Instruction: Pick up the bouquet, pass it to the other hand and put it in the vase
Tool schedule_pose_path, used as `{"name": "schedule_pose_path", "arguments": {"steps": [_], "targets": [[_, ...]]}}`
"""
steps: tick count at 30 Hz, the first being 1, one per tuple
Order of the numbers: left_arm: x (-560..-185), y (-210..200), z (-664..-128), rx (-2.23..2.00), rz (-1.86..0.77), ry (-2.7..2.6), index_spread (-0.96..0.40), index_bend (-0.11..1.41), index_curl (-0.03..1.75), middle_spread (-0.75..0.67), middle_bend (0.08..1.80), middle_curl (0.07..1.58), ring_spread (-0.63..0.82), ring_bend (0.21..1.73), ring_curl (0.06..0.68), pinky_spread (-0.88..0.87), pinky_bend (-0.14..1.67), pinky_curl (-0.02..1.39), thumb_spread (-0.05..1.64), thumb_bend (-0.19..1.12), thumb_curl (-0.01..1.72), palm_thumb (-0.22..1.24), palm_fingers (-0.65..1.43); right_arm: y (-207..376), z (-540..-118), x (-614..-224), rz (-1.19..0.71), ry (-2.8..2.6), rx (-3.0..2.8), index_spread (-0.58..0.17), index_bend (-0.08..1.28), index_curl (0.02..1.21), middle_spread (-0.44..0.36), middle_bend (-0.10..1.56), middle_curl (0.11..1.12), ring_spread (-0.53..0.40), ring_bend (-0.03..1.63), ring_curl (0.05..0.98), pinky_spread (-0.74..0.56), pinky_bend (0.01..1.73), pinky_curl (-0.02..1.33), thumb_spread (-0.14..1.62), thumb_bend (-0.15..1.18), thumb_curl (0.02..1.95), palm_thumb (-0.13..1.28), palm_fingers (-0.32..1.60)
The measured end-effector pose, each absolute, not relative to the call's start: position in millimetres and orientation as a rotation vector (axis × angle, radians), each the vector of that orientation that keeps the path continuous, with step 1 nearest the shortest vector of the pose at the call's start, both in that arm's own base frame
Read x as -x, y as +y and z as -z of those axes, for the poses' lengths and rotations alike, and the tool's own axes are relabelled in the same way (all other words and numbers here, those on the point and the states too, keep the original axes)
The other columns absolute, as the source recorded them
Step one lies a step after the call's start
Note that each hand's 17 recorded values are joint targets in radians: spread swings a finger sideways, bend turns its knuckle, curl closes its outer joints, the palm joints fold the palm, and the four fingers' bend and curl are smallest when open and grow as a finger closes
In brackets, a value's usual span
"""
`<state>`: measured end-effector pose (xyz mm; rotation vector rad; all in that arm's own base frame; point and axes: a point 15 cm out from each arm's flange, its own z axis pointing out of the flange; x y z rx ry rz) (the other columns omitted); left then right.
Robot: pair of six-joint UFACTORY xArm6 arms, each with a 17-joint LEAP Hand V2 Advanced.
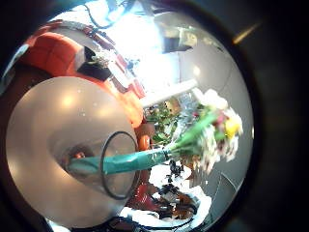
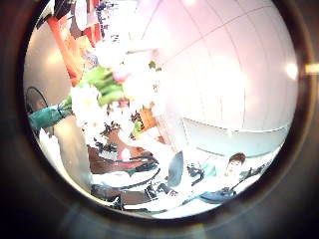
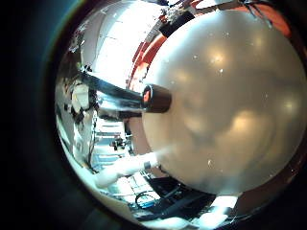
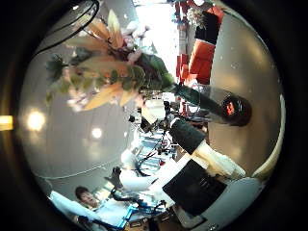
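The bouquet (image 1: 208,126) is held upright above the round table (image 1: 48,126). Its wrapped stem (image 1: 92,165) runs close across my left palm and crosses the vase's dark rim (image 1: 108,143); I cannot tell if the stem end is inside. The left thumb side palm view shows the flowers (image 2: 100,95) very close. My left hand's fingers do not show. The right thumb side palm view shows the bouquet (image 4: 106,58) with its stem leading towards the dark vase (image 4: 231,108), and my right hand (image 4: 197,144) beside them with a straight finger, away from the stem. The vase (image 3: 120,91) stands on the table (image 3: 230,115).
Upholstered seats (image 1: 58,53) stand just beyond the table's edge. Desks and room furniture (image 4: 154,183) lie farther off.
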<state>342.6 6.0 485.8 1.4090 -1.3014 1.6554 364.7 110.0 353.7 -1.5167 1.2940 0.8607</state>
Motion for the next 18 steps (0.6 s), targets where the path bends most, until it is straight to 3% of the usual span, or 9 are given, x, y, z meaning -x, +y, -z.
{"name": "schedule_pose_path", "arguments": {"steps": [8,18], "targets": [[-304,-7,-516,-1.484,-1.645,-1.351,0.16,0.13,0.31,0.56,0.18,0.27,0.63,0.54,0.167,0.57,0.17,0.45,0.85,-0.04,0.38,0.11,-0.13,113,-374,-371,-0.800,1.237,1.576,-0.353,0.18,0.32,0.012,0.20,0.34,0.122,0.49,0.194,0.38,0.42,0.25,1.02,-0.02,0.47,0.59,0.30],[-270,-63,-499,-1.498,-1.460,-1.374,0.18,0.16,0.28,0.55,0.18,0.25,0.64,0.50,0.169,0.58,0.18,0.37,0.85,-0.03,0.36,0.13,-0.08,124,-389,-359,-0.740,1.217,1.686,-0.344,0.18,0.33,0.013,0.20,0.34,0.137,0.46,0.190,0.38,0.39,0.24,1.02,-0.02,0.47,0.62,0.31]]}}
